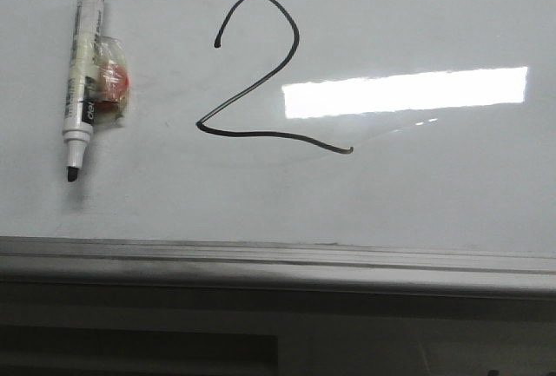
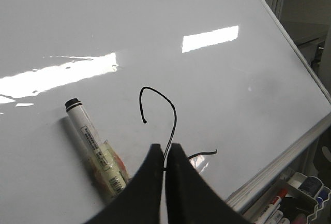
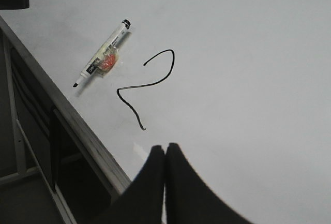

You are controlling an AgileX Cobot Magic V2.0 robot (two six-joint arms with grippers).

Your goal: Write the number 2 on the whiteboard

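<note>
We see uncapped white marker (image 1: 84, 72) at left, black tip toward near edge, black end far. Clear tape wad with orange-red piece (image 1: 111, 82) touching its right side. Tray of markers (image 2: 289, 203) below near rail.

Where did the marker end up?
In the front view the marker lies uncapped on the whiteboard, left of the number 2, tip toward the rail.
</note>
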